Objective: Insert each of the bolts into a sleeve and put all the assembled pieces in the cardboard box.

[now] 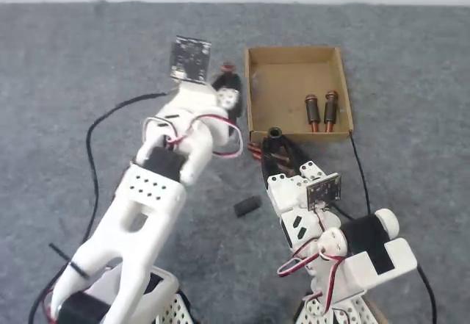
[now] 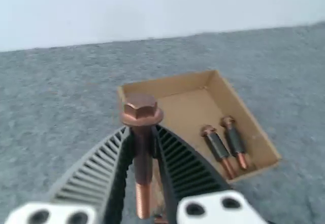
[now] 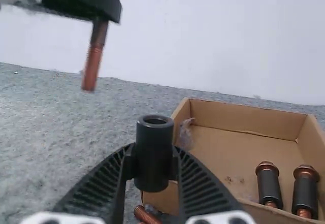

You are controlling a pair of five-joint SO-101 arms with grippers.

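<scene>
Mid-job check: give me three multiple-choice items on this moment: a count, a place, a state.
1. How many assembled pieces lie in the box? A one; B two; C four.
2. Where is the loose sleeve? A in the box; B on the box rim; C on the carpet.
3. Left gripper's state? A open; B shut on a bolt; C shut on a sleeve.
Key: B, two lie side by side; C, it rests on grey carpet; B, it clamps the copper shank.
</scene>
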